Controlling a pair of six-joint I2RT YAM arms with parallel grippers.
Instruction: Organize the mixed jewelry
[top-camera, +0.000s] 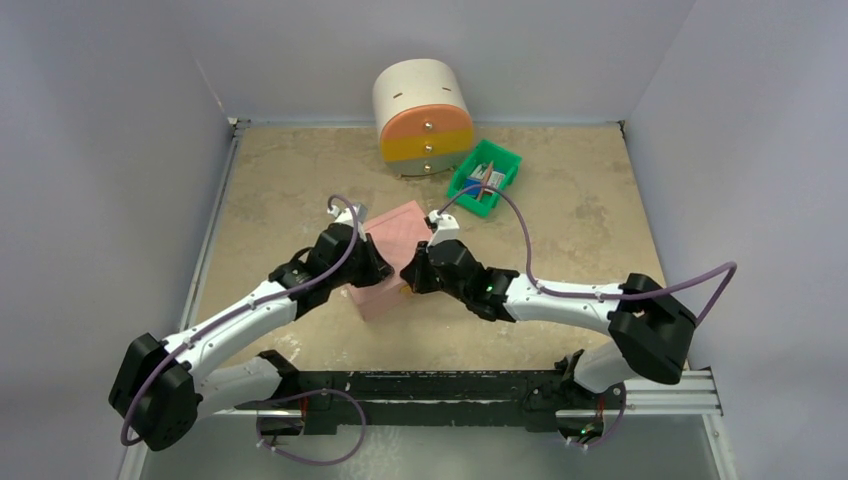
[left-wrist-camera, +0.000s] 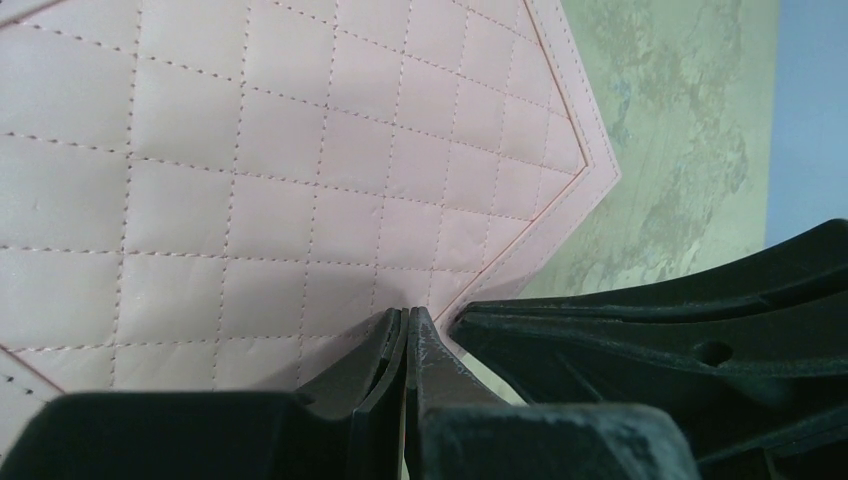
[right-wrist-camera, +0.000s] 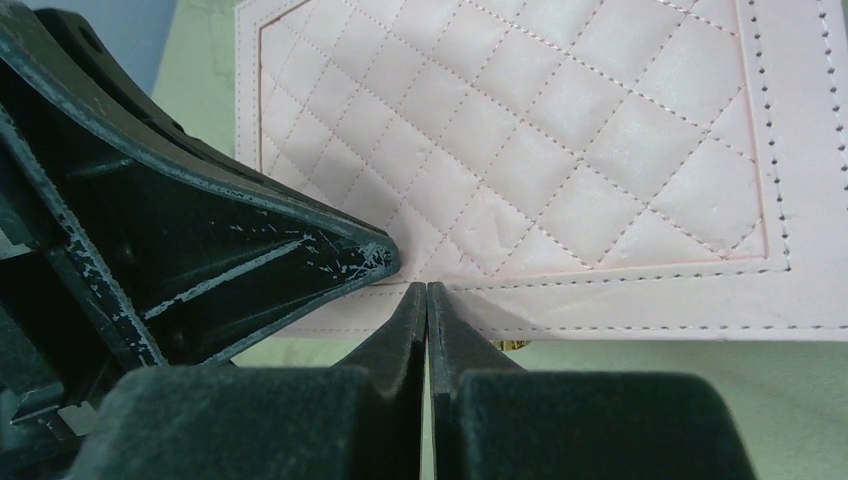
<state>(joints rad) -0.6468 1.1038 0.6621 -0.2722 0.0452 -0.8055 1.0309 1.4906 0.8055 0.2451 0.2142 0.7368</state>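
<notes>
Both shut, nothing between: left fingers (left-wrist-camera: 428, 352) and right fingers (right-wrist-camera: 408, 322) crowd pink box (top-camera: 396, 234) at its near edge, middle of desk (top-camera: 580, 230). No jewelry in view, likely inside. Risk: tips slip off, fingers clash, box skids.

- A robot lab test cell, by every sign: plain pale grey walls (top-camera: 100, 120) box in a beige stone-patterned tabletop (top-camera: 560, 220) on three sides.
- Along the near edge runs a black-and-silver metal rail (top-camera: 450, 385), with a white-and-black left arm (top-camera: 240, 310) and its twin right arm (top-camera: 570, 295) bolted to it.
- Loose purple cables (top-camera: 700, 285) loop off both arms.
- The props look staged: a round cream drawer unit with orange and yellow fronts (top-camera: 424, 118), a small green plastic bin (top-camera: 478, 208) and a pink quilted box (top-camera: 395, 235).
</notes>
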